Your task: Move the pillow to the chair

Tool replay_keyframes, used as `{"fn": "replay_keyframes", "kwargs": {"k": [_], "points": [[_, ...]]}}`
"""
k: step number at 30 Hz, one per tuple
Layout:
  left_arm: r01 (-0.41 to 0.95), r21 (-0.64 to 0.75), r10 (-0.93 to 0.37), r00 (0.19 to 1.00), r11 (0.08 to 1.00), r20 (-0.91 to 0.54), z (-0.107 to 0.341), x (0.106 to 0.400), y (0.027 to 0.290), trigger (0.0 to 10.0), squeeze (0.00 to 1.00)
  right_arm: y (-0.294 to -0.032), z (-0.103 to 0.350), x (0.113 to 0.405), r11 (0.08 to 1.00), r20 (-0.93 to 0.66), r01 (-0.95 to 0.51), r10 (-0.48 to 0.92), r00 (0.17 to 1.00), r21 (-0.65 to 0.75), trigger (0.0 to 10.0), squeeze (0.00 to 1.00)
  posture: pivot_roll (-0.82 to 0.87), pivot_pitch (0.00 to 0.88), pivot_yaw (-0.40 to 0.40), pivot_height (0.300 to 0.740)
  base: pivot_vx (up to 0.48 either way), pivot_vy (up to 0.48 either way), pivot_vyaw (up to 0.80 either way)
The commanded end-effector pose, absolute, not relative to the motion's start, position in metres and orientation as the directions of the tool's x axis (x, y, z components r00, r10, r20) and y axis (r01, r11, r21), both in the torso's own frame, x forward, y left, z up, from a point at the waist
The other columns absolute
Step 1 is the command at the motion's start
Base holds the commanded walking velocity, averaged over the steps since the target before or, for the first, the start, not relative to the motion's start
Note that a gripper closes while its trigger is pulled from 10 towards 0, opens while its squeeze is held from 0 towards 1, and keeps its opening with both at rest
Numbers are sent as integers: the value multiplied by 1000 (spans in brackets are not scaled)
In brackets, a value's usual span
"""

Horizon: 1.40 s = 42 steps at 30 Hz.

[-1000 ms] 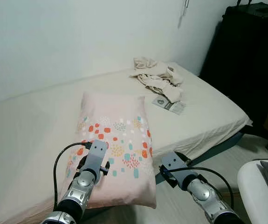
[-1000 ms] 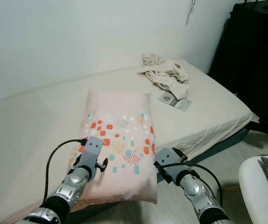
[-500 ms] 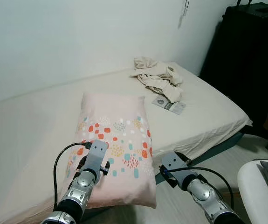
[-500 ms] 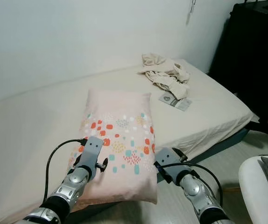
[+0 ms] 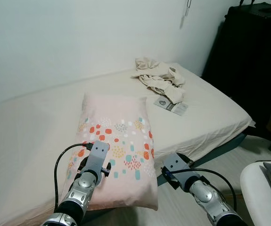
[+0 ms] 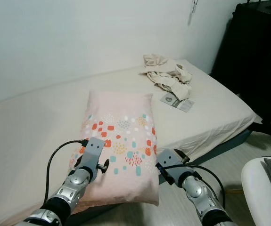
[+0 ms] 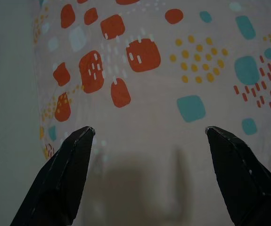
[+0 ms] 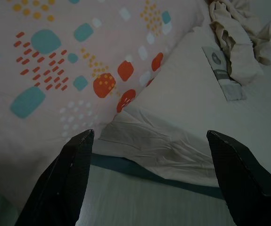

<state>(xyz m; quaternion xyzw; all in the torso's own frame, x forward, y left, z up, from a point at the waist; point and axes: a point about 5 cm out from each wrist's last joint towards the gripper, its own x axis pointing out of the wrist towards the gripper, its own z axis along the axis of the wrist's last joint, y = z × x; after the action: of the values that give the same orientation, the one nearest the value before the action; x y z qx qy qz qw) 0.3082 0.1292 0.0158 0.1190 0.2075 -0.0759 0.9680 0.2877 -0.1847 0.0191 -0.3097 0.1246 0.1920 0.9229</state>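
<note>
- Currently: pale pink pillow with orange and teal patches (image 5: pixel 114 150) flat on cream-sheeted bed (image 5: pixel 210 108), near corner overhanging bed edge.
- Left claw (image 7: pixel 147 141) spread wide, poised just above pillow's near end; no fabric pinched.
- Right claw (image 8: pixel 149 146) spread wide, beside pillow's right edge, above bed edge and floor.
- Versus previous frames: practically nothing moved; both arms parked in same pose, pillow unshifted. Taken as pause before grasp, not progress.
- White rounded chair (image 5: pixel 260 188) at lower right, well apart from pillow; task judged at start.
- Crumpled beige clothing (image 5: pixel 160 77) and small flat packet (image 5: pixel 171 105) farther up bed, clear of the work.
</note>
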Motion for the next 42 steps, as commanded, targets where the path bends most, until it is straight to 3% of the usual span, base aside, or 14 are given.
{"fn": "replay_keyframes", "kwargs": {"k": [1, 42], "points": [[195, 195, -92, 892, 961, -442, 12, 306, 128, 10000, 0, -187, 18, 287, 741, -362, -430, 267, 893, -516, 10000, 0, -130, 79, 4, 740, 0, 0, 0], [194, 198, -91, 894, 961, -439, 11, 305, 129, 10000, 0, -187, 17, 287, 742, -359, -427, 265, 895, -517, 10000, 0, -129, 49, -7, 740, 0, 0, 0]]}}
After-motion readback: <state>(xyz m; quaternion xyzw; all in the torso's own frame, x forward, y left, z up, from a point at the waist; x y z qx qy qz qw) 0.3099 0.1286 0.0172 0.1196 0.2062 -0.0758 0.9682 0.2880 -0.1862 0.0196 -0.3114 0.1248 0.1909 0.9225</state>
